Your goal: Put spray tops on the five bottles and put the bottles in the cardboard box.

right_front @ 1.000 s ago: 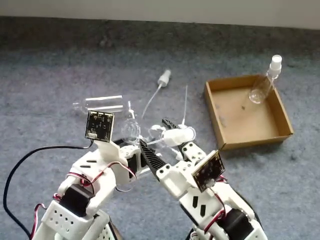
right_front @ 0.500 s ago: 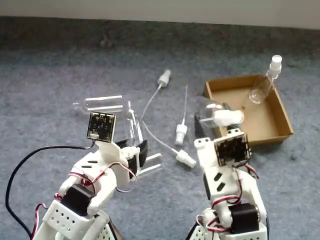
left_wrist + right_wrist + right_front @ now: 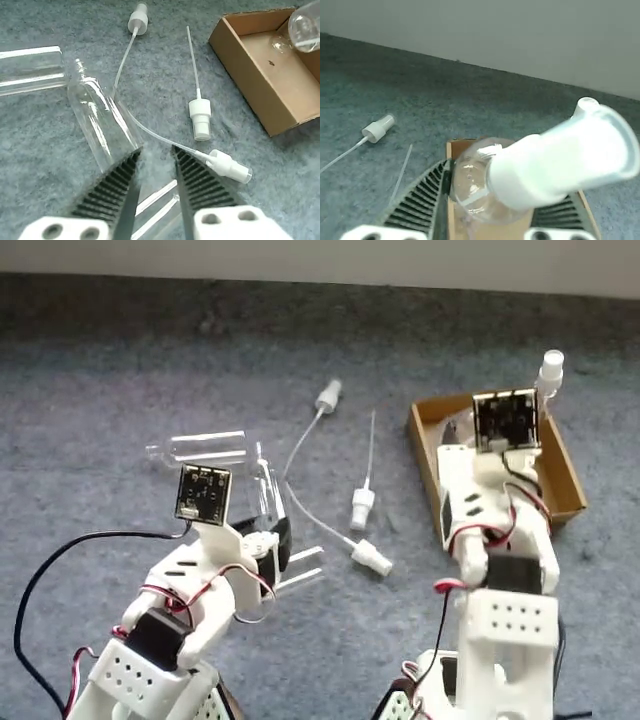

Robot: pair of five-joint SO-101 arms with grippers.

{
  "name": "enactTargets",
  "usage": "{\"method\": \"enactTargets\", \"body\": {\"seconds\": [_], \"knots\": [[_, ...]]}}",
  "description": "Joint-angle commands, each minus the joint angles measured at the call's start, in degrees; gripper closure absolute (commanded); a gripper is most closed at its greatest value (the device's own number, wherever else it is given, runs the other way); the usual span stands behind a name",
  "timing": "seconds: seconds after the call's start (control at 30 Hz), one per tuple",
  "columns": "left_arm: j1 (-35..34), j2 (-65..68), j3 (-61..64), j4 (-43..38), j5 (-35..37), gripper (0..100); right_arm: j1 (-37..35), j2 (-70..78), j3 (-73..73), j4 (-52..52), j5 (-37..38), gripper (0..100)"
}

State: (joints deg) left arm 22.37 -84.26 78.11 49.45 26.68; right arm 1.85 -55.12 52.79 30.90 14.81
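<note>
My right gripper (image 3: 507,182) is shut on a clear bottle (image 3: 475,185) with a white spray top (image 3: 555,160), held above the cardboard box (image 3: 454,148). In the high view that arm (image 3: 497,490) stands over the box (image 3: 566,478), where another capped bottle (image 3: 548,375) leans on the far rim. My left gripper (image 3: 155,150) is open with nothing between its fingers, just beside an uncapped bottle (image 3: 100,120) lying on the carpet. A second bare bottle (image 3: 30,67) lies farther off. Loose spray tops (image 3: 329,395), (image 3: 362,508), (image 3: 372,558) with long tubes lie mid-carpet.
A third clear bottle (image 3: 298,570) lies under my left gripper (image 3: 278,545). Grey carpet covers the whole work surface, with a wall along the far side. A black cable (image 3: 60,560) loops at the left arm's base.
The right arm has swung from the middle of the carpet to over the box, carrying the capped bottle. The left gripper stayed near the bare bottle.
</note>
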Motion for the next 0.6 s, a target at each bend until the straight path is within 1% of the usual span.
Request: {"method": "enactTargets", "body": {"seconds": [0.0,0.23,0.4,0.57], "knots": [[-0.9,-0.6,0.5,-1.2,0.1,94,1.5,6.9,-4.3,-8.0,0.5,87.9],[-0.9,-0.6,0.7,-1.2,0.1,94,1.4,21.8,-7.7,-14.3,0.6,87.9],[-0.9,-0.6,0.8,-1.2,0.1,94,1.5,33.5,-16.0,-14.7,0.6,87.9],[-0.9,-0.6,0.8,-1.2,0.1,94,1.5,41.9,-23.4,-14.7,0.6,87.9]]}}
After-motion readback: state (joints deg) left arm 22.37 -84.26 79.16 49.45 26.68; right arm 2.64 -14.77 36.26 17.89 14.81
